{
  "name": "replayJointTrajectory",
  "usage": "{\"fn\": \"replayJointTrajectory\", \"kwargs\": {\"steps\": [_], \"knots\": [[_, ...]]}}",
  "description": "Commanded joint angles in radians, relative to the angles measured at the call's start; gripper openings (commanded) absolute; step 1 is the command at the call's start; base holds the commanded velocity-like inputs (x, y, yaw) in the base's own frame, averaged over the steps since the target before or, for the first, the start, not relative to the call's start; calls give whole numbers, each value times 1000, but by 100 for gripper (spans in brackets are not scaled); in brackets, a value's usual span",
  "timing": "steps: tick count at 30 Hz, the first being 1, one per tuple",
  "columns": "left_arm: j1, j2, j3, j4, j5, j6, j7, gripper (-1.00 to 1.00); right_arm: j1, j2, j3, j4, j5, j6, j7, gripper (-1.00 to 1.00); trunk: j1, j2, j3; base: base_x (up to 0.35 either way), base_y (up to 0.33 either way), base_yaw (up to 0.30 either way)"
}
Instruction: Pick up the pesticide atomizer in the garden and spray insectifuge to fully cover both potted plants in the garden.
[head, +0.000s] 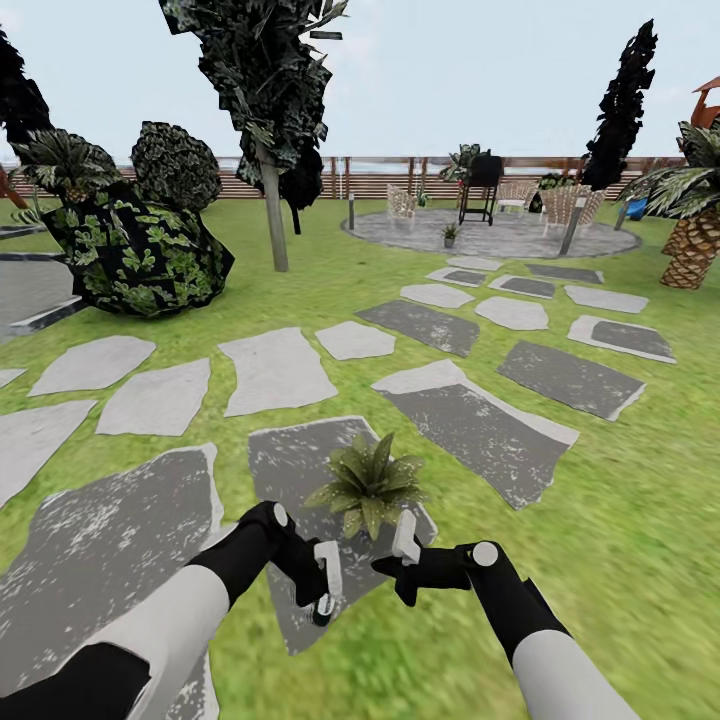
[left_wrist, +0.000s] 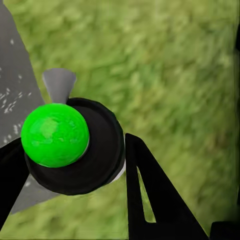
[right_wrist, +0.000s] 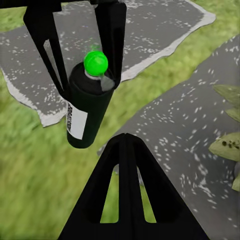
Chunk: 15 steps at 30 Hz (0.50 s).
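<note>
The left gripper (head: 327, 590), low in the frame's centre, is clamped on the dark spray bottle (right_wrist: 89, 107), whose tip (left_wrist: 55, 134) glows green. The right gripper (head: 400, 560) beside it looks closed and empty. Just above both, a small potted plant (head: 368, 484) sits on a grey stepping stone (head: 290, 465). A second potted plant (head: 450, 234) stands on the round patio (head: 500, 238) at upper right.
</note>
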Motion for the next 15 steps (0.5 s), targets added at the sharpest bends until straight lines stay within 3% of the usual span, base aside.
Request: {"fn": "replayJointTrajectory", "kwargs": {"steps": [1,4,15], "knots": [[0,-1,-2,-2,19,9,-5,-100,-1,2,-7,-1,10,-8,5,-100,0,0,-1,0,0,0],[0,-7,-2,-2,46,9,-5,-100,-1,2,-7,-1,10,-8,5,-100,0,0,-1,0,0,0],[5,-46,-5,-2,50,8,13,-100,-1,3,-7,-1,10,-8,5,-100,0,0,-1,0,0,0]]}}
